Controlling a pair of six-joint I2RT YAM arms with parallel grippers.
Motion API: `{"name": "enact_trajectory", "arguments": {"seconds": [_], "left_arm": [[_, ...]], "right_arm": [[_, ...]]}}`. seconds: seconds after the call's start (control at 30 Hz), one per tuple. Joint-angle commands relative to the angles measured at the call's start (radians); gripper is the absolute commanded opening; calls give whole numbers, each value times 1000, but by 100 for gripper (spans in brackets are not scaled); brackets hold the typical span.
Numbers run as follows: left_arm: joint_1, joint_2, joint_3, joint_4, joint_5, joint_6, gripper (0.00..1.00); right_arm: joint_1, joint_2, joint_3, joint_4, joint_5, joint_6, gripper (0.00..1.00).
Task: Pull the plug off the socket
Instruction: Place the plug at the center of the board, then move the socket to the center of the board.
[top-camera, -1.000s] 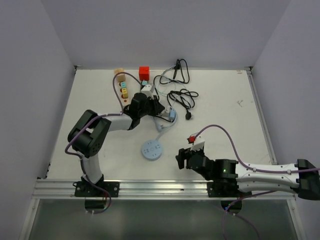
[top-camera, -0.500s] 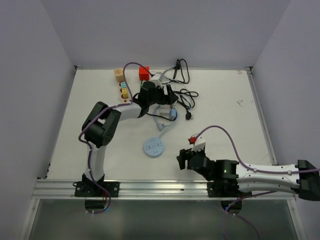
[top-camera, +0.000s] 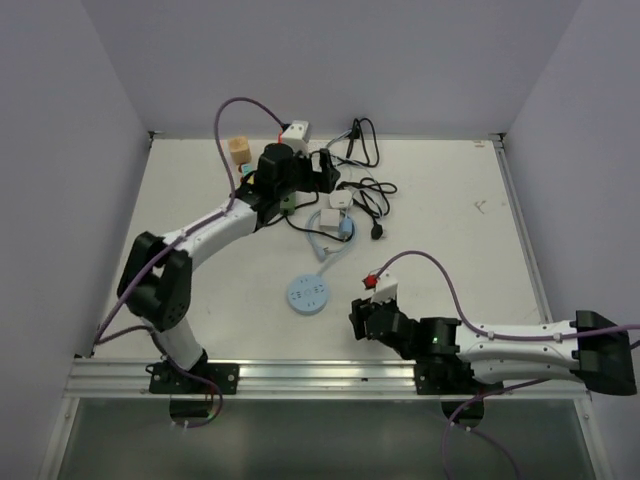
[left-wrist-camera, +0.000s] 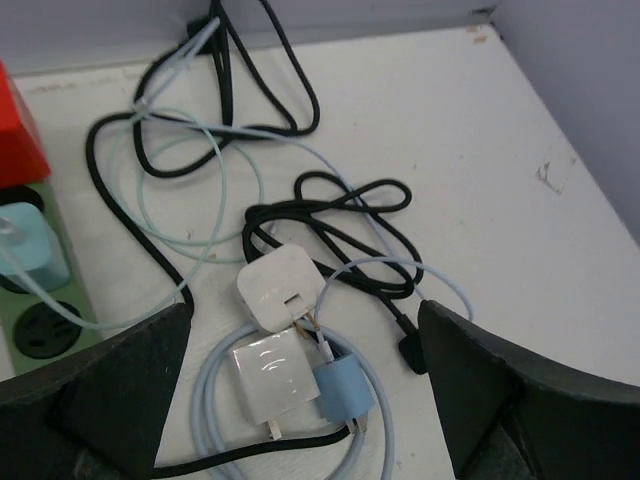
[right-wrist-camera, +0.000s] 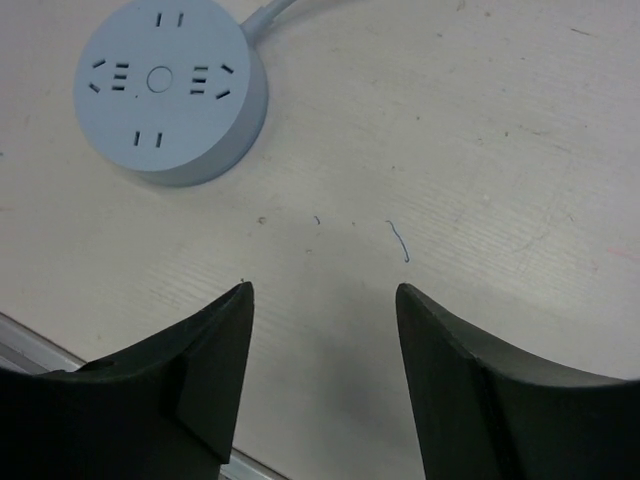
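From above, the left hand (top-camera: 326, 175) hangs over the far middle of the white surface (top-camera: 450, 240), fingers spread. Just beside it a white plug (top-camera: 340, 198) lies loose among black cables (top-camera: 368, 195). A wooden block (top-camera: 238, 150) sits well to its left. A round blue socket (top-camera: 306, 297) rests nearer the arm bases, its pale cable (top-camera: 322, 245) looping away from it. The right hand (top-camera: 362, 318) hovers low, just right of that socket.

In the left wrist view, both fingers (left-wrist-camera: 110, 390) stand wide apart and pinch nothing. The white plug lies between them on the surface, prongs bare and touched by neither finger. Below it lie a second white adapter (left-wrist-camera: 265, 370) and a small blue connector (left-wrist-camera: 340, 390). At the left edge, a green power strip (left-wrist-camera: 75, 315) carries a pale blue plug (left-wrist-camera: 25, 245) beside a vacant outlet, with a red block (left-wrist-camera: 15, 130) behind it.

In the right wrist view, the fingers (right-wrist-camera: 190, 370) are spread over bare surface, gripping nothing. The round blue socket lies ahead to their left with every slot unoccupied.
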Motion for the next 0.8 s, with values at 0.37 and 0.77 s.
{"name": "enact_trajectory", "arguments": {"seconds": [0.37, 0.77], "left_arm": [[6, -733, -42, -327, -326, 205, 100], [5, -1085, -410, -233, -593, 279, 100]], "right_arm": [[-20, 481, 418, 309, -298, -164, 20], [-17, 948, 804, 175, -319, -173, 29]]}}
